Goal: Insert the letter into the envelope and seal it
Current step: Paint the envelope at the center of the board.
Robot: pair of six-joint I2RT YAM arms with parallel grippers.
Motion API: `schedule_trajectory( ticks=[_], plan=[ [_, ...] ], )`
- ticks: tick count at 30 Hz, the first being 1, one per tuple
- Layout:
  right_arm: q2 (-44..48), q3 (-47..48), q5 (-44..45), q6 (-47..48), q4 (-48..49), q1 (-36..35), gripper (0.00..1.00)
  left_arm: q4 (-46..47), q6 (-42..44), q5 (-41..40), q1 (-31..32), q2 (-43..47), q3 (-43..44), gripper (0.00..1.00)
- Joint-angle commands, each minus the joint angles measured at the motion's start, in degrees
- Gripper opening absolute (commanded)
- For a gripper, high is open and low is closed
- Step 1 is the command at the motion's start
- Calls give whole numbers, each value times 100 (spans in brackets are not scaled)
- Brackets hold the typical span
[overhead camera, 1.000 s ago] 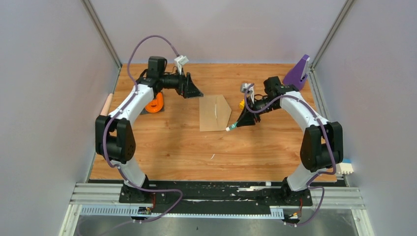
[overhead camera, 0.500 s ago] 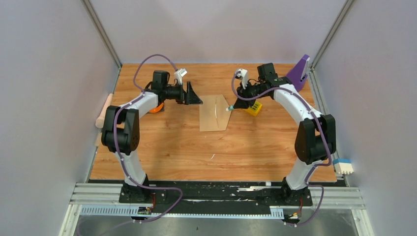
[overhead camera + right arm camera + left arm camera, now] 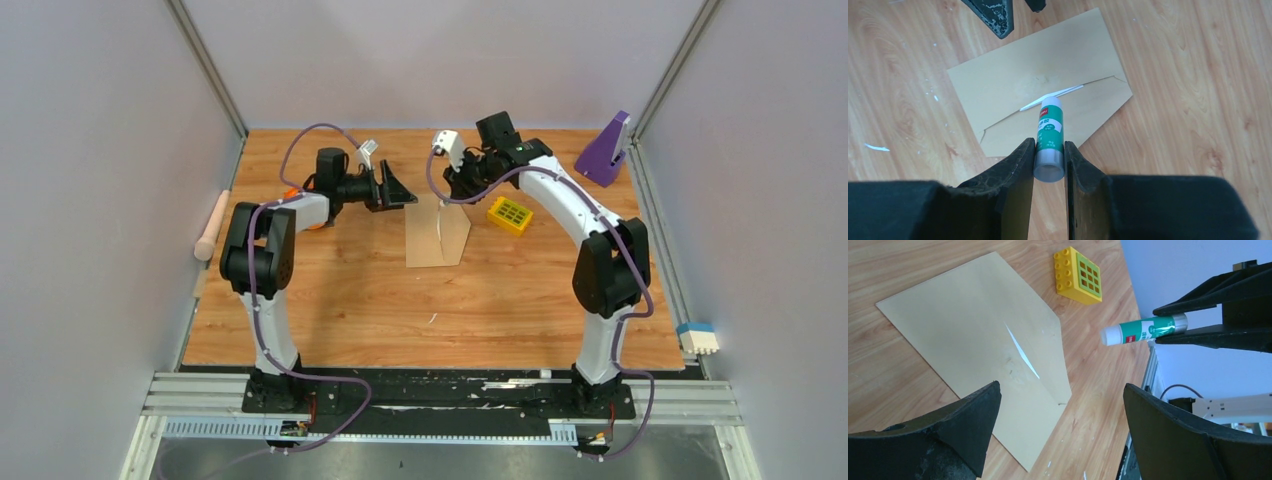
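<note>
The right gripper's [image 3: 1049, 144] fingers [image 3: 1018, 165] are clenched on the grey base of a green-and-white glue stick [image 3: 1049, 131], one pad on each side. Its white cap points at the envelope's [image 3: 1013, 85] flap seam. The left wrist view shows the stick raised clear of the paper. A thin white sliver of the letter [image 3: 1050, 97] shows along that seam, and the rest is hidden inside the envelope.

The left gripper's [image 3: 1062, 390] fingers [image 3: 963, 415] stand spread wide and grasp nothing, with the envelope's edge below the gap.

In the top view the envelope lies flat near the middle of the wooden table [image 3: 350, 290]. The left gripper hangs at its 11 o'clock, the right gripper near its 12 o'clock. A yellow brick [image 3: 509, 214] sits on the table at about the envelope's 2 o'clock, apart from it.
</note>
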State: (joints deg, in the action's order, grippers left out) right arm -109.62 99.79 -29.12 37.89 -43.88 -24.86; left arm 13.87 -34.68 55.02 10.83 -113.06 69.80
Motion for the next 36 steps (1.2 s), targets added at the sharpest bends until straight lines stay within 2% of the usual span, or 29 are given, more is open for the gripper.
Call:
schedule_trajectory(
  ticks=[1, 10, 19, 36],
  plan=[
    [-188, 506, 616, 313, -219, -173, 0, 749, -714, 59, -11, -301, 55, 100],
    [-710, 1147, 1339, 1218, -1130, -760, 0, 1663, -1480, 64, 71, -712, 35, 100],
    [-1430, 1958, 1490, 1405, -1939, -982, 0, 1722, -1570, -68, 243, -948, 211, 96],
    [-1951, 2240, 1913, 1454, -1715, -1237, 0, 1373, -1404, -299, 341, -1181, 271, 96]
  ],
)
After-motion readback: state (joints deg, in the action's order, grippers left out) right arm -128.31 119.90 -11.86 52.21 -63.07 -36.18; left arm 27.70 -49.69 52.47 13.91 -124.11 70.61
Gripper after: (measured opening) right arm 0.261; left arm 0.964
